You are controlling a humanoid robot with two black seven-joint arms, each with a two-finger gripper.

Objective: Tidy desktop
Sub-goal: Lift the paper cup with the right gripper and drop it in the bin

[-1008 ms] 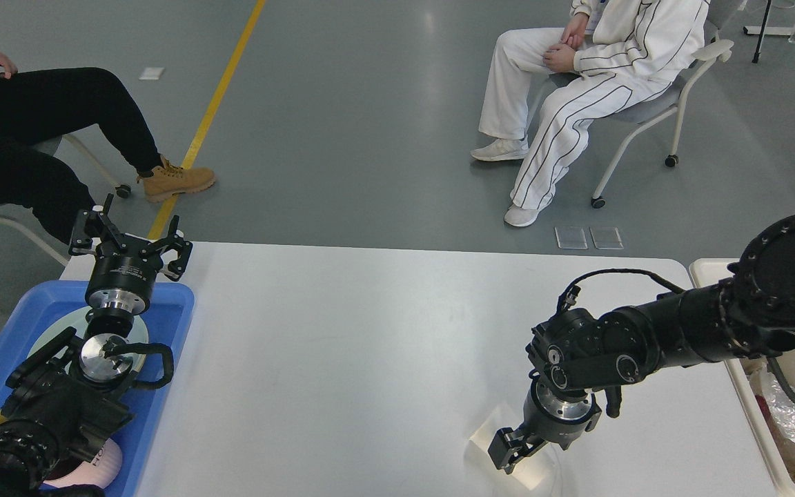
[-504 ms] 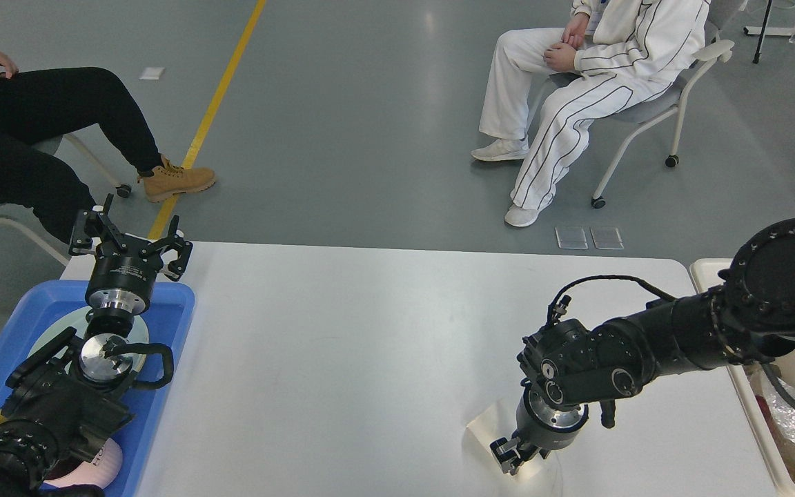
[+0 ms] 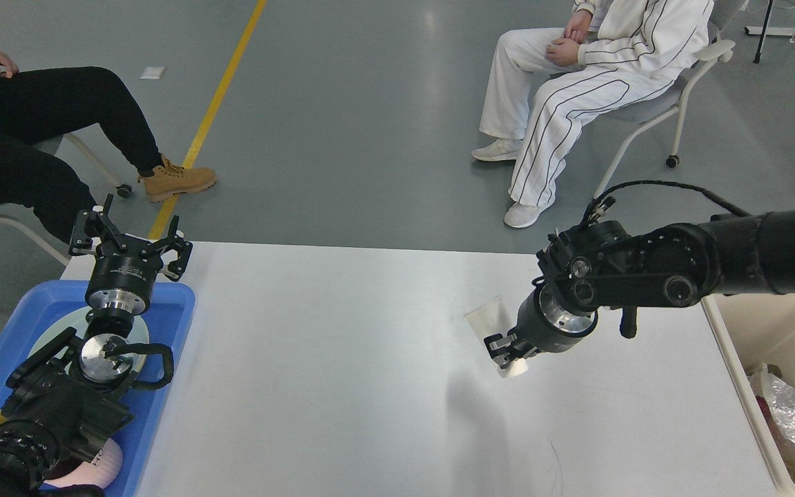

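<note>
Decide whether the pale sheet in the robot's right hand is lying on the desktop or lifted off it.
Lifted. The right hand pinches the pale sheet, which hangs above the desktop and casts a separate shadow below it.

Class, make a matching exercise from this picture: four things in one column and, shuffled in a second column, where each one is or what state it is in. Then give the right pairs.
Things
1. pale sheet
2. blue plastic tray
3. cream rectangular bin
4. left gripper

Places or states
A. at the right edge of the white rectangular desktop
B. open, over the tray's far end
C. held by the right gripper
D. at the desktop's left edge

Pairs: 1-C, 2-D, 3-A, 4-B
</note>
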